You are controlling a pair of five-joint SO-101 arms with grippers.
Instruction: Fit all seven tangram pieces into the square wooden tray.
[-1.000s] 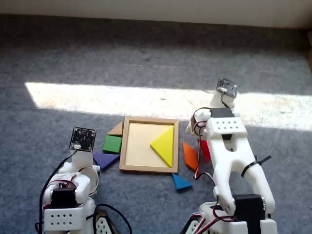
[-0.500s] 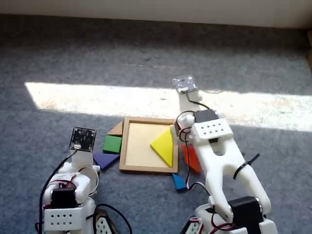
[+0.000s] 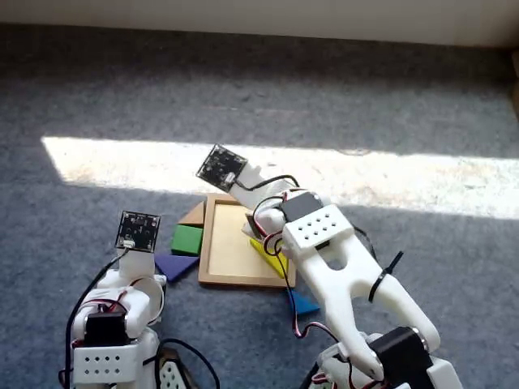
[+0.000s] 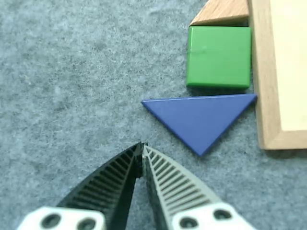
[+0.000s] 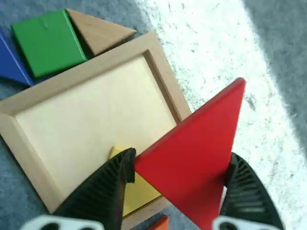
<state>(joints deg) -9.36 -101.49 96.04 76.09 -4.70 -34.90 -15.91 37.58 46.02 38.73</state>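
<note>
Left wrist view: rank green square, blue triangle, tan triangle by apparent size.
1. green square and blue triangle: too alike to rank.
2. tan triangle: smallest as visible, but cut off by the picture's edge.

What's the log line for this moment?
right gripper: shut on red triangle, over tray | tray: yellow triangle inside | left gripper: shut, by purple-blue triangle | outside: green square, tan triangle
</note>
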